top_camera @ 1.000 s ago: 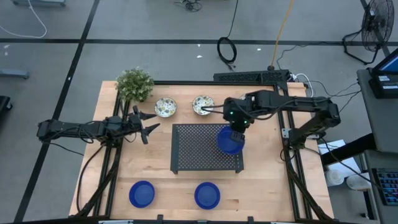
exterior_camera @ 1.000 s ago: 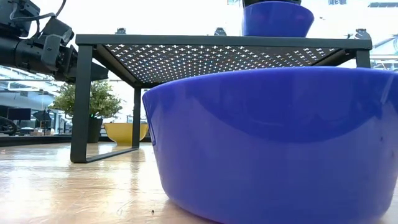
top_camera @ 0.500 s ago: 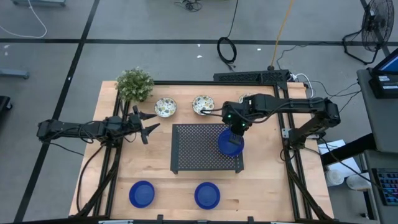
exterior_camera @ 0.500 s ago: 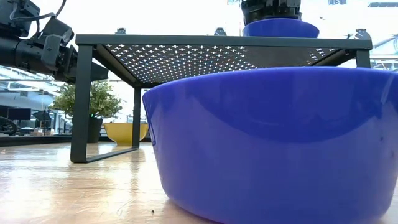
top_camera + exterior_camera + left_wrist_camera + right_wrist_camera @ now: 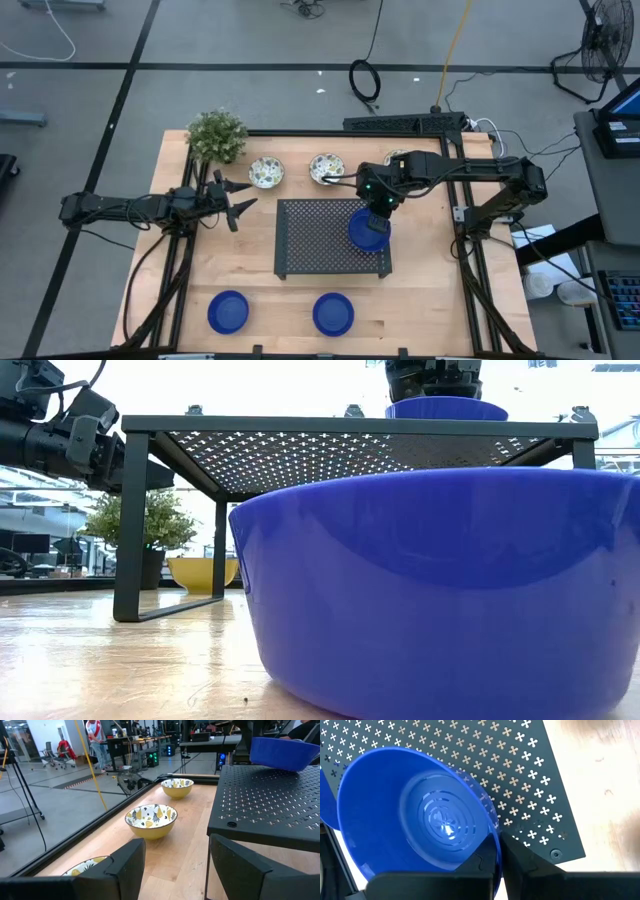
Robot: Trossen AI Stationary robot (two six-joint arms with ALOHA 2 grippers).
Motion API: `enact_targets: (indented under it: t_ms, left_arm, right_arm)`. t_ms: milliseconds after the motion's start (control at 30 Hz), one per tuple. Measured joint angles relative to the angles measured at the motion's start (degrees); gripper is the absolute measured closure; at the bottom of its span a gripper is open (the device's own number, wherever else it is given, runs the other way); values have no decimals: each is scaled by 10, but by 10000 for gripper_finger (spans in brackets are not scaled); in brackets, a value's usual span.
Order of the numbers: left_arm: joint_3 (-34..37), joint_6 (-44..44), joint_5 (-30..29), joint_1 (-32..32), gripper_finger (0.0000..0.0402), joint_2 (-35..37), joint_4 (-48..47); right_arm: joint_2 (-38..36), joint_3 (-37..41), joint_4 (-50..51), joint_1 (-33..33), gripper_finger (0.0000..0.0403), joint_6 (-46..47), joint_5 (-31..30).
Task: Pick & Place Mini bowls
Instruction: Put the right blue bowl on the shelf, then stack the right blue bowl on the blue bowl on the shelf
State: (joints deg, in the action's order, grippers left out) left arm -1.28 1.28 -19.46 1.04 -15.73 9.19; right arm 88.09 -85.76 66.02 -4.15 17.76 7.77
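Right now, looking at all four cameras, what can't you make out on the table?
- Third patterned white bowl: left wrist view, mostly hidden behind that arm's own fingers.
- Black perforated metal tray: low view, lower part blocked by the near solid blue bowl.
- Blue bowl on the tray: right wrist view, rim cut off where the right gripper's fingers pinch it.

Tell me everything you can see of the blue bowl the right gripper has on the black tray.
The blue bowl is small, round and solid glossy blue, plastic by its look, with concentric rings moulded in its floor. It sits upright and empty on the black perforated tray, near its right edge. The right gripper pinches its rim, one finger inside and one outside. Nothing else touches it.
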Motion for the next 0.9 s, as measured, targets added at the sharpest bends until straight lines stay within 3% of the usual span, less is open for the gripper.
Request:
enact_targets:
  t_ms: [300, 667, 900]
  left_arm:
    - [0, 0, 0, 0, 174, 0, 0]
    - [0, 0, 0, 0, 174, 0, 0]
    - [0, 0, 0, 0, 174, 0, 0]
  right_arm:
    - [0, 0, 0, 0, 385, -3, 0]
    - [0, 0, 0, 0, 311, 1, -2]
    - [-11, 0, 4, 0, 285, 11, -2]
